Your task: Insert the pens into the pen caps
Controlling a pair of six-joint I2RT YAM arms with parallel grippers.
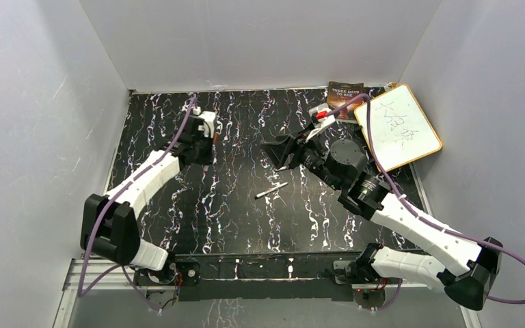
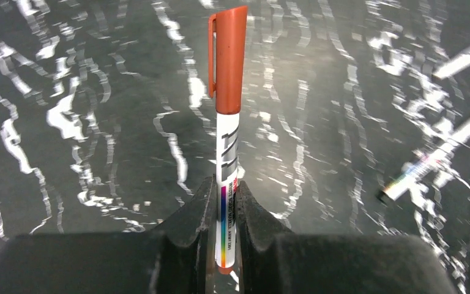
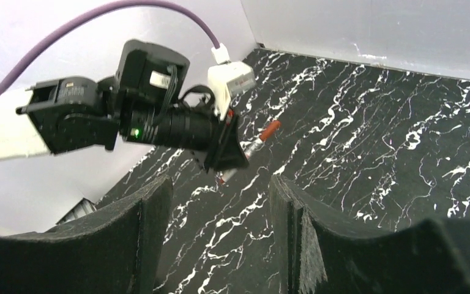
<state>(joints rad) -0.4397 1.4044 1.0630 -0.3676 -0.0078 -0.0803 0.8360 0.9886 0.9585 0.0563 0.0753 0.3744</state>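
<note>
My left gripper [image 2: 223, 205] is shut on a white pen [image 2: 226, 153] whose far end sits inside a reddish-orange pen cap [image 2: 229, 58]. The right wrist view shows that same left gripper [image 3: 223, 147] holding the capped pen [image 3: 263, 136] just above the table. My right gripper [image 3: 220, 187] is open with nothing between its fingers, and hangs right of the left gripper [image 1: 207, 140]. In the top view the right gripper [image 1: 280, 154] is over the table's middle. A bare pen [image 1: 271, 190] lies on the table below it. The left wrist view shows that pen [image 2: 431, 162] and another white pen [image 2: 468, 58].
A small whiteboard [image 1: 398, 126] with scribbles lies at the back right, partly over a dark book [image 1: 344, 91]. White walls close in the black marbled table [image 1: 246, 225] on three sides. Purple cables run along both arms.
</note>
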